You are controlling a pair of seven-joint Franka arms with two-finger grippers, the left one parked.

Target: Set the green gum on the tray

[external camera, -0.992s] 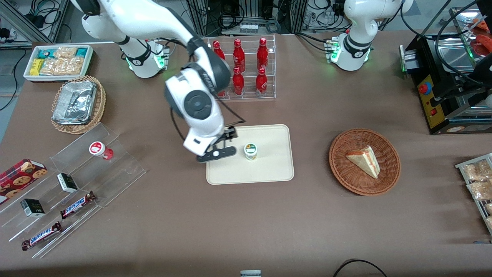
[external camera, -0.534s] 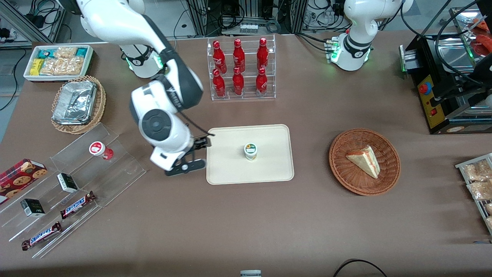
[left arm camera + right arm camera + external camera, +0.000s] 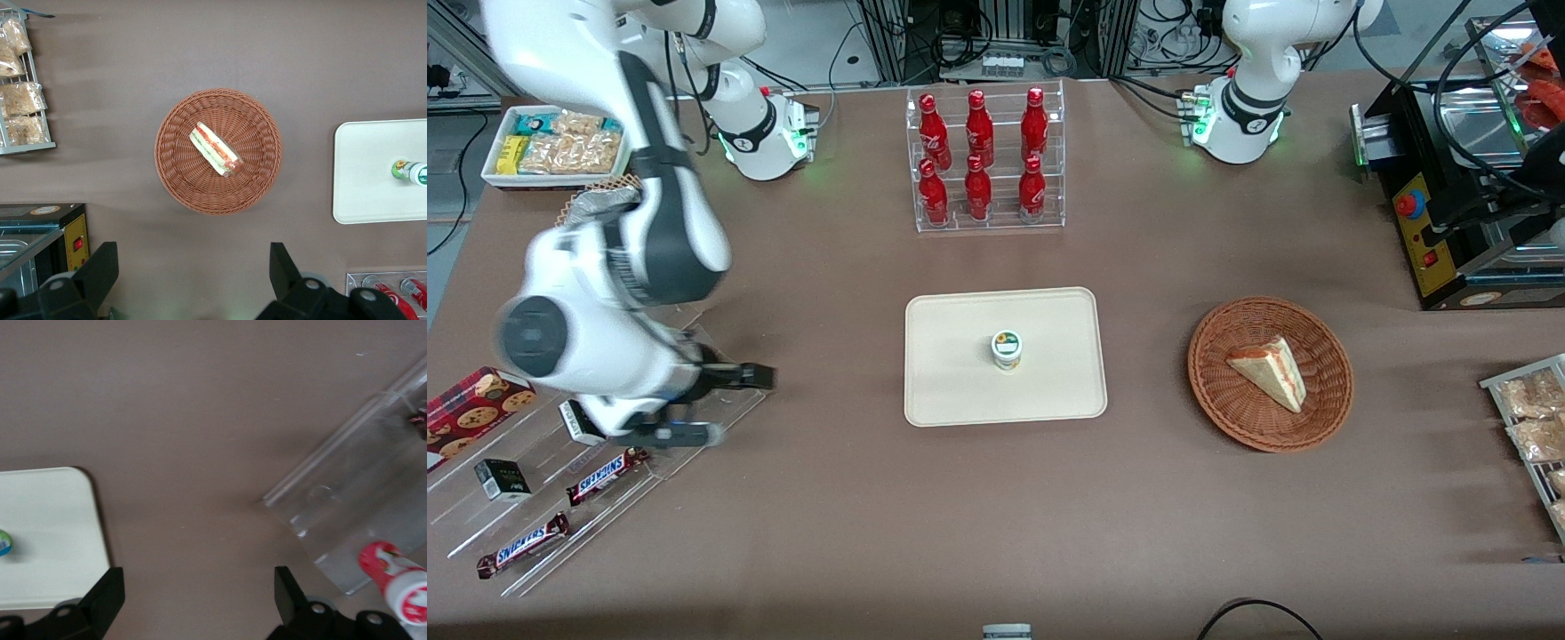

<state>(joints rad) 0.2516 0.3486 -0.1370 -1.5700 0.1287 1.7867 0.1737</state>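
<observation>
The green gum (image 3: 1007, 348), a small white bottle with a green-rimmed top, stands upright near the middle of the cream tray (image 3: 960, 396). Nothing touches it. The parked arm's wrist view also shows the gum (image 3: 408, 171) on the tray (image 3: 367, 173). My gripper (image 3: 720, 406) is open and empty. It hangs well away from the tray, toward the working arm's end of the table, above the edge of a clear acrylic stepped shelf (image 3: 360, 493). In its wrist view the gripper (image 3: 198, 587) is over bare tablecloth, with the tray's corner (image 3: 47, 533) and a sliver of the gum (image 3: 3, 543) in sight.
A red-topped small bottle (image 3: 400, 583) stands on the acrylic shelf, hidden by the arm in the front view. Snickers bars (image 3: 605, 471) and small boxes lie on the shelf's lower steps. A rack of red bottles (image 3: 983, 160) stands farther back. A wicker basket (image 3: 1227, 409) holds a sandwich.
My arm has swung away from the tray toward the working arm's end of the table, ending over the acrylic shelf. The gum has stayed put on the tray.
</observation>
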